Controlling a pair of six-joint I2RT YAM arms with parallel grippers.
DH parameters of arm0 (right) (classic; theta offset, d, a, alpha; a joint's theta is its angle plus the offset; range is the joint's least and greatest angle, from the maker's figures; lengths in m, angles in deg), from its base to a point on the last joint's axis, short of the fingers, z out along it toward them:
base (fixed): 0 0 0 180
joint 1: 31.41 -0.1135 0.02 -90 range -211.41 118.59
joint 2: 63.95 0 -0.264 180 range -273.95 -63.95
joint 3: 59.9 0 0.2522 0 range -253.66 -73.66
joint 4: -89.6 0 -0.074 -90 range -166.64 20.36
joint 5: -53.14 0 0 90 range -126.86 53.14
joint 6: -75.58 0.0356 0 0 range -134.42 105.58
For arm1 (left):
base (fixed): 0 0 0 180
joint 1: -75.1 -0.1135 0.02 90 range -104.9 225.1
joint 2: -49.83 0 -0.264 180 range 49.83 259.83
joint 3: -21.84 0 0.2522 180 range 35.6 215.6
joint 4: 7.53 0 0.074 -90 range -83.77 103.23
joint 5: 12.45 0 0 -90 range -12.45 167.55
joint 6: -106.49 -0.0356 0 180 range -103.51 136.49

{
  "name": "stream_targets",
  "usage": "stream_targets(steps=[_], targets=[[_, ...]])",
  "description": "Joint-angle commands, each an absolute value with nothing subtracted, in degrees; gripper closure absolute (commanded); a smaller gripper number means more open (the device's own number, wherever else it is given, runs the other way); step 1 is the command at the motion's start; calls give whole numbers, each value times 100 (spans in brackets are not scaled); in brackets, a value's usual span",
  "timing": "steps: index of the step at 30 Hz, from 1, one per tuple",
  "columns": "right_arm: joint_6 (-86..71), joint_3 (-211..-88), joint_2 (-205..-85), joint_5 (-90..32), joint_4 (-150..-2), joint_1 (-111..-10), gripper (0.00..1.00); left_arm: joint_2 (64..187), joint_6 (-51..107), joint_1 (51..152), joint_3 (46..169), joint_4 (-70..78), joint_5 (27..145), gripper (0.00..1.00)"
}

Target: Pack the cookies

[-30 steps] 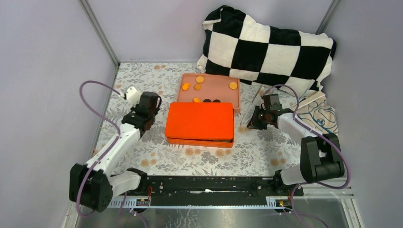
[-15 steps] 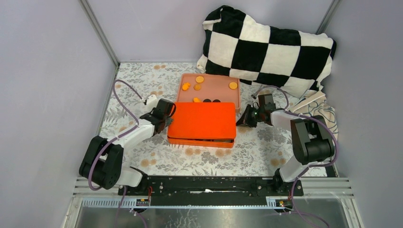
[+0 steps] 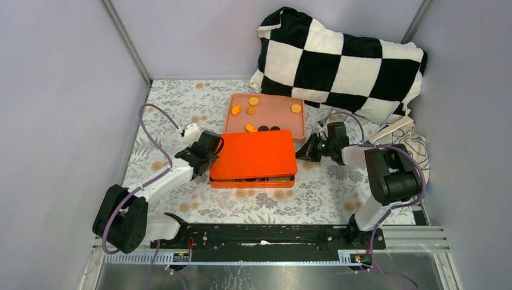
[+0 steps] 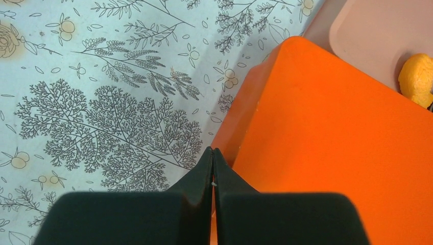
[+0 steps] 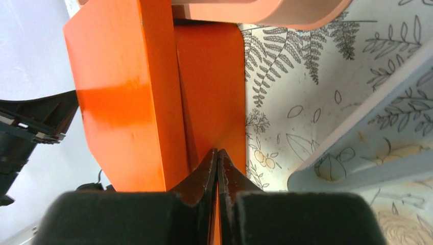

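Found the right gripper (image 3: 305,149) drawn closer to the right end of the orange box (image 3: 253,182) than half a second before, and the left gripper (image 3: 211,153) barely shifted at the box's left end. Saw both pincers pinched narrow, fingertips meeting with nothing between them, each pair of tips right against the box's side. Noted the smooth, glossy, round-cornered lid (image 3: 256,148) lying on the box, with a thin dark slit along its near edge; could not tell what lay inside. Counted the cookies (image 3: 254,101) in the shallow pink tray (image 3: 275,115) directly behind the box: three orange-yellow discs and two lumpy orange pieces, plus two black cookies (image 3: 264,128) side by side at the tray's near edge beside the lid. Observed a white tablecloth (image 3: 181,109) printed with grey leaves and small orange fruit, a plump black-and-white checked pillow (image 3: 338,60) against the back wall, a pale blue patterned cloth (image 3: 410,148) at the right, and plain lilac-grey walls (image 3: 60,90) all round.
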State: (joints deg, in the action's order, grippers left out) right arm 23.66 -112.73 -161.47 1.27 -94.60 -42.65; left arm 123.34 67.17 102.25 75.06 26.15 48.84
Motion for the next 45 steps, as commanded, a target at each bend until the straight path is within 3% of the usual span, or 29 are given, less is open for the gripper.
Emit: stream_targets(steps=[1, 5, 8, 15, 25, 45], targets=[[2006, -11602, -15451, 256, -8624, -4651, 93, 12274, 6936, 10507, 7436, 2534, 5742, 100], [1620, -11730, -14896, -1033, -7420, -4632, 70, 12276, 6927, 10502, 7450, 2539, 5764, 100], [1666, -11779, -14583, -1763, -6942, -4486, 62, 12225, 6913, 10507, 7498, 2731, 5614, 100], [1939, -11516, -14391, -1372, -7413, -4310, 62, 11752, 6776, 10505, 7535, 3090, 5036, 100], [1976, -11642, -14109, -1499, -7557, -4144, 62, 11851, 6784, 10507, 7462, 2948, 5213, 100], [1942, -11839, -15122, 267, -8108, -4147, 62, 12196, 6772, 10499, 7416, 2699, 5356, 100]])
